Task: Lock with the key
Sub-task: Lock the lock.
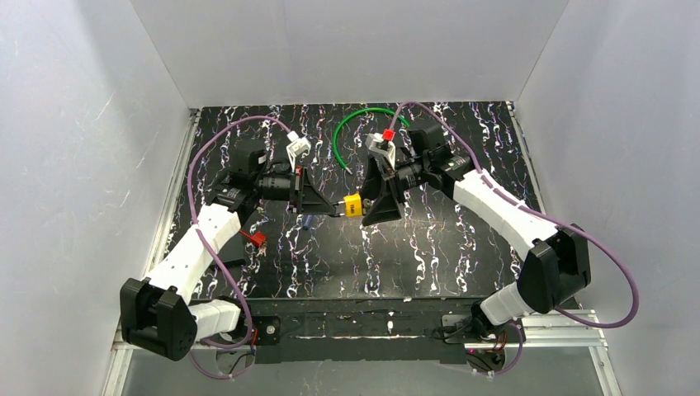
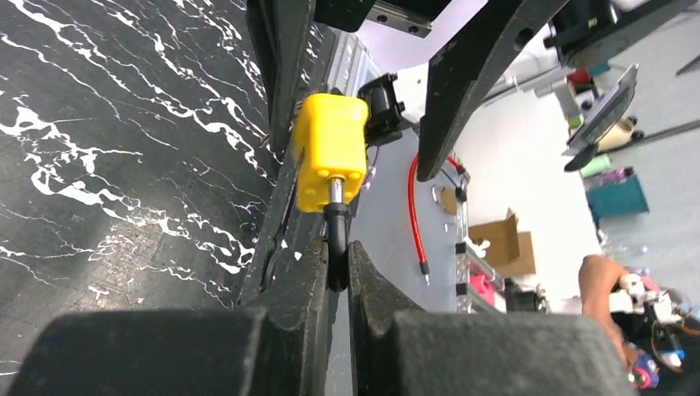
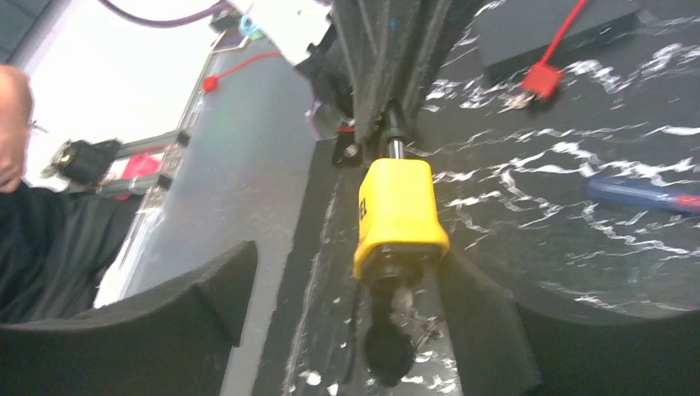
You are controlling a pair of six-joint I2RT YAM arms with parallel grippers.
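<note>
Above the table, the lock [image 1: 352, 204] hangs by its shackle in the clenched left pincer [image 2: 337, 268]. The right pincer [image 3: 351, 260] gapes, released, around the lock. It looks small, rigid and slick, so pinch its flat sides.

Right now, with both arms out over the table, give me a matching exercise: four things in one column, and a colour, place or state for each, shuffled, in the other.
Things:
1. lock
2. left hand
3. right hand
4. green cable

Descriptions:
A. open, standing wide around the lock
B. lies in a curve at the far side of the table
C. yellow body, between the two hands
D. shut on the lock

Pairs: 1-C, 2-D, 3-A, 4-B.
</note>
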